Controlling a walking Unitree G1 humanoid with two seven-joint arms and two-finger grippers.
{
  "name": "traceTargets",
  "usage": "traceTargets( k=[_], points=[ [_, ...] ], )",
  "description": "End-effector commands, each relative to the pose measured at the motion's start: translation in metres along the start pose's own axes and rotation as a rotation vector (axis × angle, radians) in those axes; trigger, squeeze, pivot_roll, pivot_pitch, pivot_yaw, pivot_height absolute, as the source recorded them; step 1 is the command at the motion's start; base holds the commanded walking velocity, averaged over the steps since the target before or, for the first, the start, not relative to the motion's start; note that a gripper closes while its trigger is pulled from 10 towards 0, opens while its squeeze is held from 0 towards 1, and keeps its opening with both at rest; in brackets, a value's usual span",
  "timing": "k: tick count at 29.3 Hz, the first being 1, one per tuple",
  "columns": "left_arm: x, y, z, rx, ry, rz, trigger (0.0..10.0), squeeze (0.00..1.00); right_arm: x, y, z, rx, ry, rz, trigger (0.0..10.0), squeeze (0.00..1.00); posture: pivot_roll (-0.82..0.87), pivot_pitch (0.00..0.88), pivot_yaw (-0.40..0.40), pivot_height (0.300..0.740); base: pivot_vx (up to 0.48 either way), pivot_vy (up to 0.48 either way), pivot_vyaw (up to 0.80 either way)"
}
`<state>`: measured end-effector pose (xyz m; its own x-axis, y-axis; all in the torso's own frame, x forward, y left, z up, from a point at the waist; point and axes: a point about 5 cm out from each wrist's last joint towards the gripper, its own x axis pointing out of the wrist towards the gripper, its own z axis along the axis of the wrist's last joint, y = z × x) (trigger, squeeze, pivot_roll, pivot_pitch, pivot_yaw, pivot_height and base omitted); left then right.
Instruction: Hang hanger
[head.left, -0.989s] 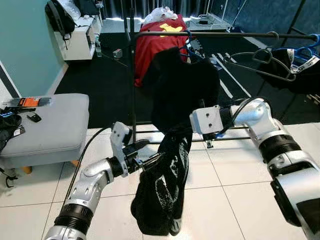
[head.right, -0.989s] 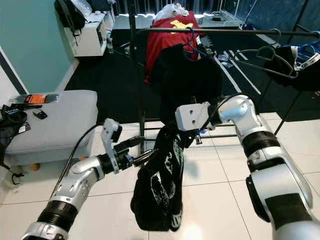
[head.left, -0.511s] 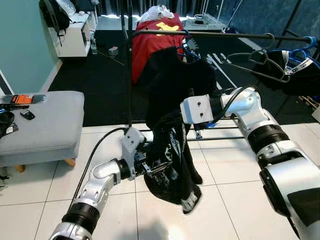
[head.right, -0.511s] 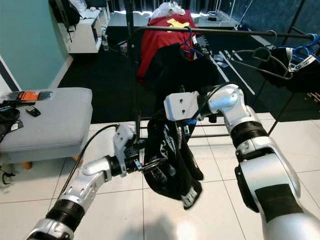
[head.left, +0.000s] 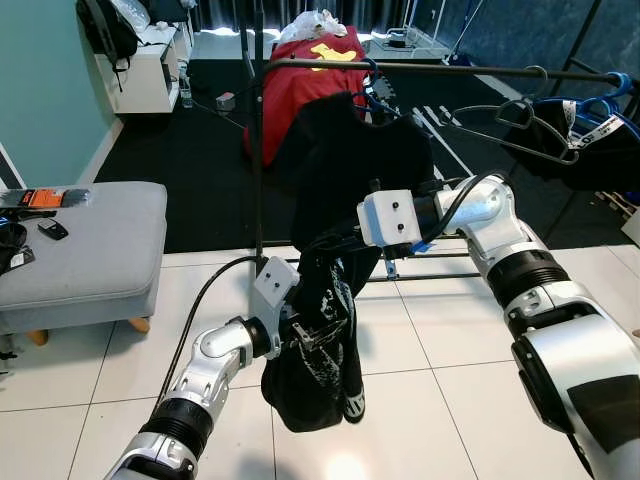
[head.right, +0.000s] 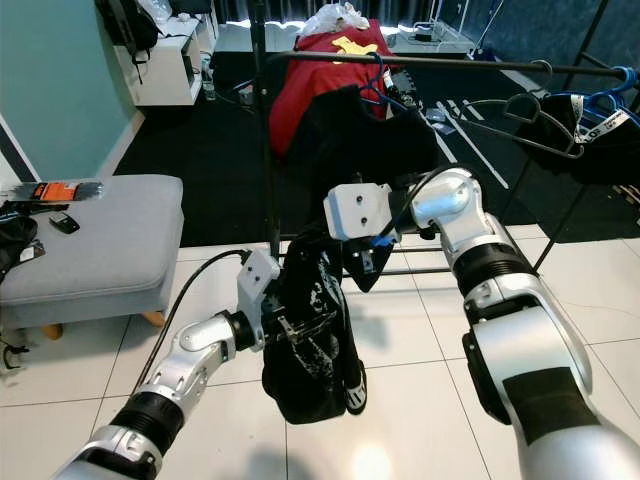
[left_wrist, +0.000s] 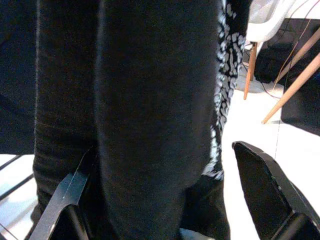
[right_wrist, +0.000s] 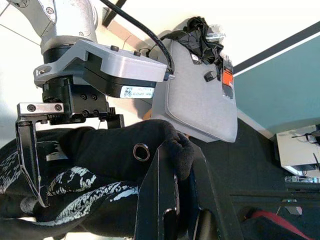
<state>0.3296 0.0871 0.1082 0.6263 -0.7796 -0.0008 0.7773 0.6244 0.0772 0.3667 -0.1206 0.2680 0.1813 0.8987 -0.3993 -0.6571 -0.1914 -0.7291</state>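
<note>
Right gripper (right_wrist: 175, 200): fingers pinched together on the top edge of the black garment (head.left: 318, 340), next to a metal eyelet; it holds the cloth up at about the height of the rack's lower bar.

Left gripper (left_wrist: 165, 200): fingers spread wide, the hanging cloth lying between them; one finger (left_wrist: 67, 192) is against the fabric, the other (left_wrist: 265, 187) stands clear of it, so nothing is clamped.

Garment: black with a white print, hanging in a long bunch from the right gripper toward the tiled floor (head.left: 450, 400).

Just changed: a second ago the left gripper stood beside the cloth; it has since pushed in and now straddles the bunch from the left. The lower end, which had swung out half a second ago, now hangs straight again.

Hanger: I cannot make out one inside the held garment. Empty hangers (head.left: 520, 120) hang on the rail (head.left: 480, 70) to the robot's right, and a blue hanger hook (head.left: 372, 95) sits on the rail over the dark clothes.

Meaning for the task: my judgement is that the left gripper is steadying or gathering the cloth, an early step; nothing held has reached the rail yet.

Surroundings: a grey ottoman (head.left: 90, 240) on the left, a red garment (head.left: 300, 90) behind the rail.
</note>
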Motion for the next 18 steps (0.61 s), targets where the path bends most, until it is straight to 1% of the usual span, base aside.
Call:
traceTargets(
  k=[1,2,4,5,6,7,9,11,12,14,15,17,18],
  points=[
    [-0.004,0.005,0.003,0.007,-0.011,-0.006,10.0,0.0,-0.005,-0.009,0.006,-0.013,-0.028,-0.041,0.0,0.0,-0.09,0.057,-0.056,0.74,0.0,0.0,0.0],
    [-0.009,0.008,0.003,0.0,-0.01,-0.002,4.2,0.0,-0.005,-0.009,0.005,-0.009,-0.027,-0.045,0.0,0.0,-0.09,0.062,-0.054,0.74,0.0,0.0,0.0],
    [-0.009,0.008,0.003,0.0,-0.01,-0.002,4.2,0.0,-0.005,-0.009,0.005,-0.009,-0.027,-0.045,0.0,0.0,-0.09,0.062,-0.054,0.74,0.0,0.0,0.0],
    [-0.013,0.011,0.002,0.001,-0.006,-0.001,0.0,0.0,-0.006,-0.009,0.005,-0.008,-0.024,-0.047,0.0,0.0,-0.09,0.058,-0.054,0.74,0.0,0.0,0.0],
    [-0.013,0.011,0.002,0.001,-0.006,-0.001,0.0,0.0,-0.006,-0.009,0.005,-0.008,-0.024,-0.047,0.0,0.0,-0.09,0.058,-0.054,0.74,0.0,0.0,0.0],
    [-0.018,0.014,0.002,0.006,-0.004,-0.001,0.0,0.0,-0.006,-0.009,0.005,-0.007,-0.022,-0.048,0.0,0.0,-0.09,0.049,-0.053,0.74,0.0,0.0,0.0],
    [-0.018,0.014,0.002,0.006,-0.004,-0.001,0.0,0.0,-0.006,-0.009,0.005,-0.007,-0.022,-0.048,0.0,0.0,-0.09,0.049,-0.053,0.74,0.0,0.0,0.0],
    [-0.028,0.018,0.003,0.017,0.002,-0.006,0.0,0.0,-0.008,-0.008,0.003,-0.002,-0.01,-0.054,0.0,0.0,-0.08,0.063,-0.048,0.74,0.0,0.0,0.0],
    [-0.028,0.018,0.003,0.017,0.002,-0.006,0.0,0.0,-0.008,-0.008,0.003,-0.002,-0.01,-0.054,0.0,0.0,-0.08,0.063,-0.048,0.74,0.0,0.0,0.0],
    [-0.034,0.019,0.001,0.031,0.012,-0.02,0.0,0.0,-0.009,-0.007,0.001,0.002,-0.004,-0.054,0.0,0.0,-0.08,0.052,-0.047,0.74,0.0,0.0,0.0],
    [-0.034,0.019,0.001,0.031,0.012,-0.02,0.0,0.0,-0.009,-0.007,0.001,0.002,-0.004,-0.054,0.0,0.0,-0.08,0.052,-0.047,0.74,0.0,0.0,0.0],
    [-0.041,0.021,-0.001,0.048,0.026,-0.035,0.0,0.0,-0.012,-0.004,-0.002,0.006,0.014,-0.054,0.0,0.0,-0.09,0.053,-0.044,0.74,0.0,0.0,0.0],
    [-0.041,0.021,-0.001,0.048,0.026,-0.035,0.0,0.0,-0.012,-0.004,-0.002,0.006,0.014,-0.054,0.0,0.0,-0.09,0.053,-0.044,0.74,0.0,0.0,0.0]
  ],
)
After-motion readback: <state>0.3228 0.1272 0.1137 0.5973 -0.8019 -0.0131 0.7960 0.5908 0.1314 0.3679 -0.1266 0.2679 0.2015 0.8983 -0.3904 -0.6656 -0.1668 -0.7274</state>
